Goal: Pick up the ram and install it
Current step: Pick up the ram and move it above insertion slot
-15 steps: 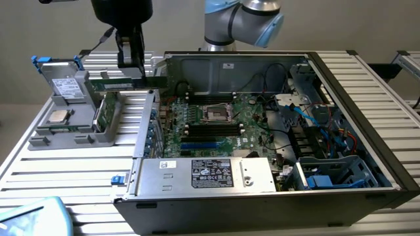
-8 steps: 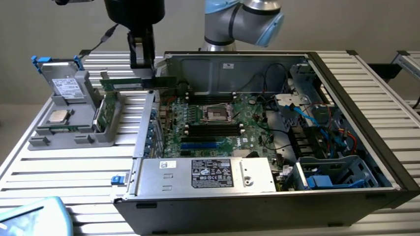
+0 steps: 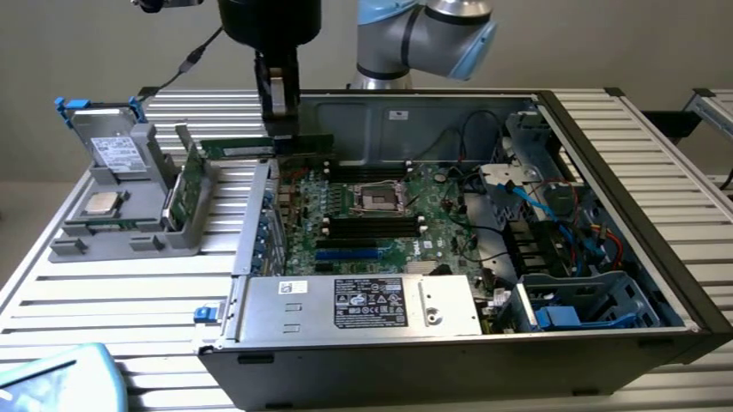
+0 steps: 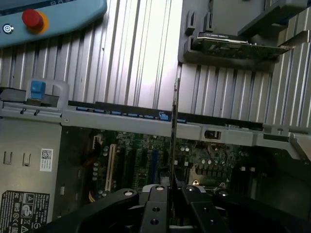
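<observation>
My gripper point(image 3: 278, 130) hangs over the back corner of the open computer case, on the exterior view's left, and is shut on the ram point(image 3: 235, 148). The ram is a long, slim green stick, held level and lengthwise above the case wall. In the wrist view the ram point(image 4: 174, 126) shows edge-on as a thin line running out from between the black fingers point(image 4: 158, 196) of the gripper point(image 4: 173, 190). Below it lies the motherboard point(image 3: 396, 219) with its black memory slots point(image 3: 366, 228) beside the processor socket point(image 3: 378, 197).
A grey holder point(image 3: 115, 223) on the slatted table at the exterior view's left carries a silver processor chip point(image 3: 103, 203), a wider green card point(image 3: 178, 193) and a drive point(image 3: 115, 154). The power supply point(image 3: 355, 305) fills the front left of the case in the exterior view. A teach pendant point(image 4: 48, 14) lies on the table.
</observation>
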